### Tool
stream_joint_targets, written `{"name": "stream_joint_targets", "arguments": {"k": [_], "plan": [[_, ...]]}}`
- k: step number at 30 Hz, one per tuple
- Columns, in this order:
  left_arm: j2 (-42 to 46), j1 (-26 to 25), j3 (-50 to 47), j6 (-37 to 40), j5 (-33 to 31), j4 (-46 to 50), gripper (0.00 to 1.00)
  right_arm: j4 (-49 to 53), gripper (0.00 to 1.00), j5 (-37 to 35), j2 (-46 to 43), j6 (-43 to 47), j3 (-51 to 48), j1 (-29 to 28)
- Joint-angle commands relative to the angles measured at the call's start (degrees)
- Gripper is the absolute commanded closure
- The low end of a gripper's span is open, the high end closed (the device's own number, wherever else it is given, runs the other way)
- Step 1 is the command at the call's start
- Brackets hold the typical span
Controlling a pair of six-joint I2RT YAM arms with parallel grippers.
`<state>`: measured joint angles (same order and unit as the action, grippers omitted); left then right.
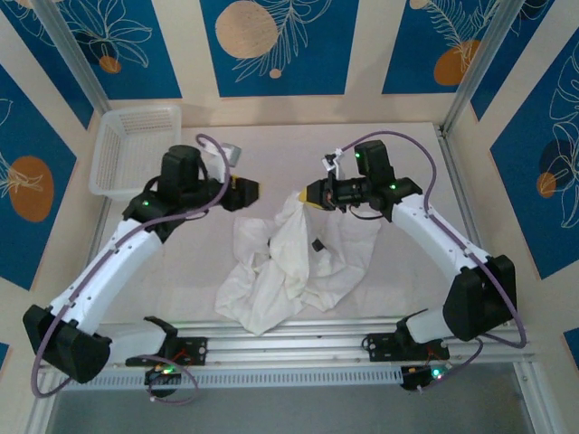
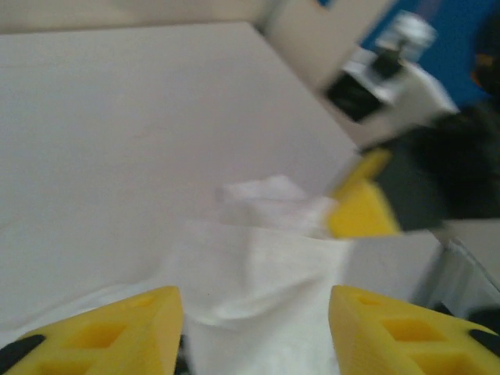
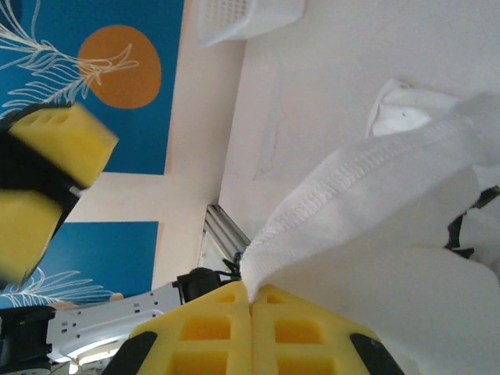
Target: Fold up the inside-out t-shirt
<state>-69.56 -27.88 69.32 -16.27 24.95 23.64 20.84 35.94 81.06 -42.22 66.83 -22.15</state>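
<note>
Two grippers: the right gripper (image 3: 251, 303) is pinched tight on a hem of the inside-out t-shirt (image 1: 289, 267); the left gripper (image 2: 256, 312) stands parted over the cloth, holding nothing. One t-shirt lies crumpled at the table's near middle, with one mesh basket (image 1: 136, 149) in the far-left corner and one dark tag (image 1: 318, 245). The table (image 1: 271, 145) is pale; the walls (image 1: 276, 45) have blue panels with orange circles.

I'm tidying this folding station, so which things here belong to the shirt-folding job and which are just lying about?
Belongs to the job:
- white t-shirt, crumpled on the table
- right claw, shut on its hem
- left claw, open beside it

Just lying about:
- white mesh basket, far left corner
</note>
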Motion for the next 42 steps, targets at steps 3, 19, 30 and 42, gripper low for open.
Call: {"name": "stream_joint_targets", "arguments": {"k": [3, 19, 30, 42], "plan": [[-10.37, -2.79, 4.43, 5.48, 7.48, 2.13, 0.44, 6.93, 1.0, 1.16, 1.59, 5.56, 4.06, -0.3], [-19.9, -2.66, -1.03, -6.82, 17.55, -11.14, 1.0, 5.72, 0.96, -0.79, 2.92, 4.03, 3.65, -0.53], [-11.15, -1.99, -4.54, -16.46, 9.8, -19.62, 1.0, 8.43, 0.74, -15.23, 8.66, 13.06, 1.25, 4.08], [-16.03, -5.48, 7.89, -17.62, -26.83, 4.62, 1.0, 4.01, 0.48, -22.95, -8.4, 9.86, -4.08, 0.19]]}}
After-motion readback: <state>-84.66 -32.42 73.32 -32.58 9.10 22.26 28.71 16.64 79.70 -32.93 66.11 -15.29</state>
